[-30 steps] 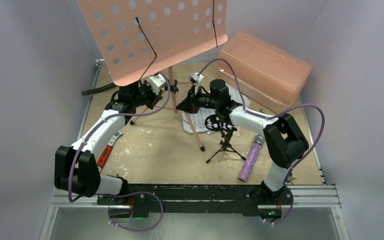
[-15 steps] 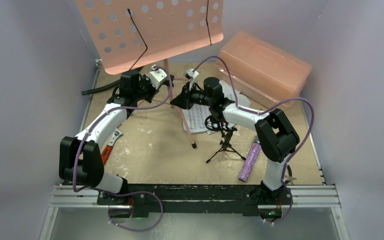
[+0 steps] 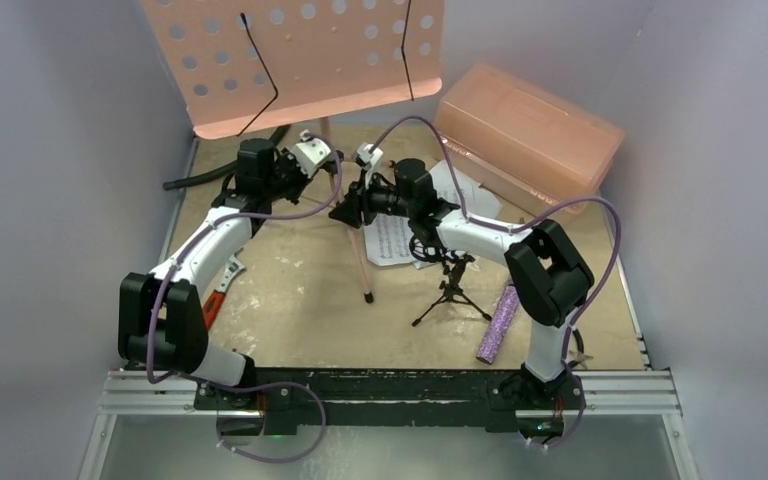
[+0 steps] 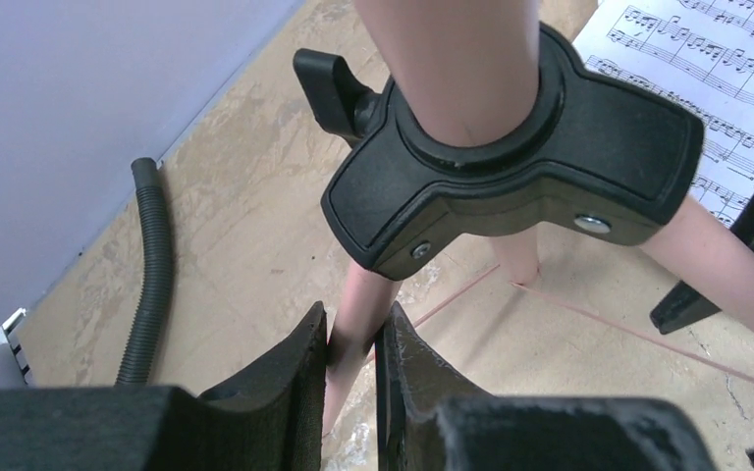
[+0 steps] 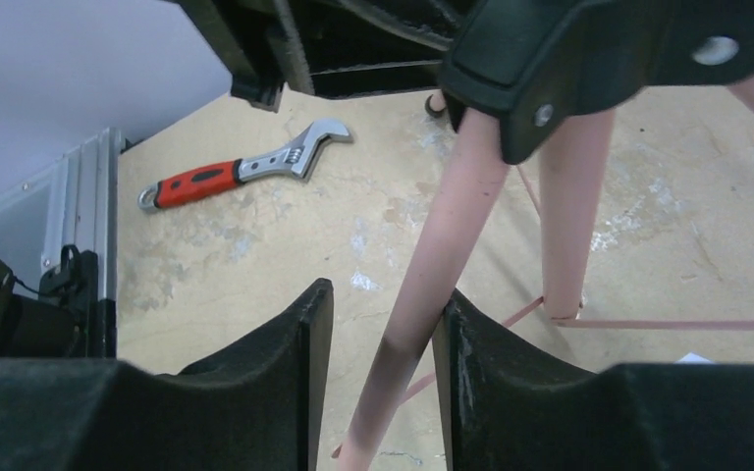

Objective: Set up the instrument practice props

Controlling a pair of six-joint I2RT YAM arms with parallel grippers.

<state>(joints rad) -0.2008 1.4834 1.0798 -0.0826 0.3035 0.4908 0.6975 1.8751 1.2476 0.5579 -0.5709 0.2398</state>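
Two grippers: both sit at the tripod base of the pink music stand (image 3: 300, 60), whose perforated desk fills the upper middle of the top view.
Black hose (image 3: 200, 178): upper left of the table (image 3: 290, 300), near its far edge.
Wrench (image 3: 215, 300): red handle, lying at the left of the table, partly hidden.
Left gripper (image 4: 351, 324): jaws closed tight on one pink leg just below the black hub (image 4: 511, 186). The leg fills the narrow slot and touches both pads.
Right gripper (image 5: 385, 294): jaws parted around another pink leg. In the wrist view the leg lies close against the right-hand finger, with a clear gap to the other, so it is not clamped.
Sheet-music pages (image 3: 400, 240): flat on the table, just right of the stand's legs.
Mic stand (image 3: 450, 290): small black tripod, upright, lower right of centre, just below the pages.
Microphone (image 3: 500, 325): purple glitter, lying on the table right of the mic stand, apart from it.
Salmon box (image 3: 530, 130): upper right of the top view.
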